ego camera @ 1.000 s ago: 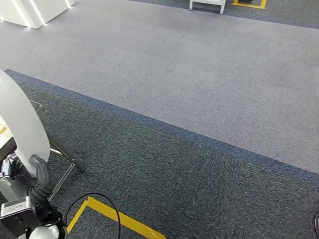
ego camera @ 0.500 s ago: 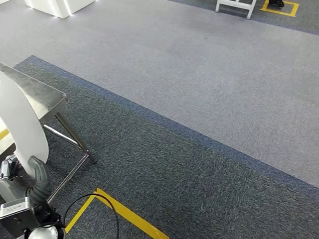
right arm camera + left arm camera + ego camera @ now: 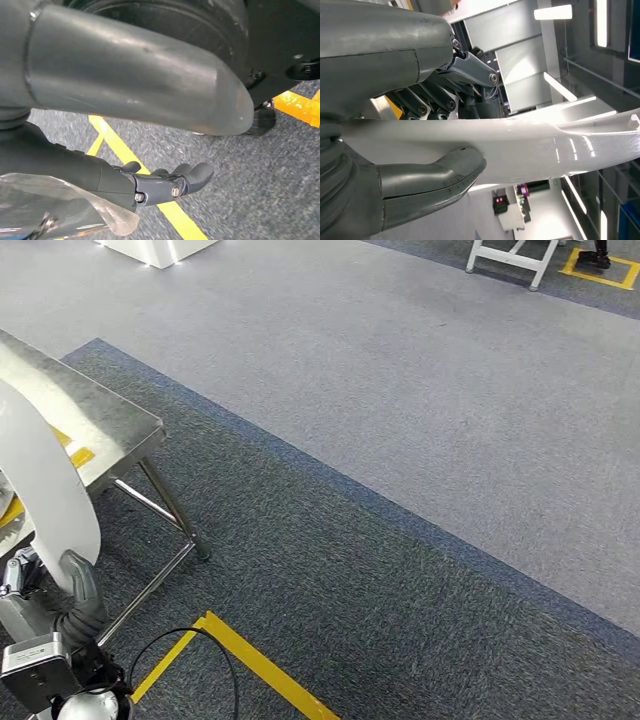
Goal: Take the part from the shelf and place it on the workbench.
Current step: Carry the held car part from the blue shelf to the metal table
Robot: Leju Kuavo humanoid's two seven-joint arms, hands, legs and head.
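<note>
The part is a long, curved, glossy white panel. My left hand grips its lower end at the left edge of the head view. The left wrist view shows the white part pinched between the thick grey thumb and the darker fingers. The steel workbench with yellow tape marks stands at the left, partly behind the part. My right hand hangs over the carpet, fingers apart, nothing in it.
Dark grey carpet with yellow floor tape lies in front, with a lighter grey lane beyond. A black cable loops near my left arm. White furniture legs stand far back right, a white lit counter far back left.
The whole view has swung between frames, so the camera moved: the workbench has come further into the picture from the left. My left hand keeps the same hold on the part.
</note>
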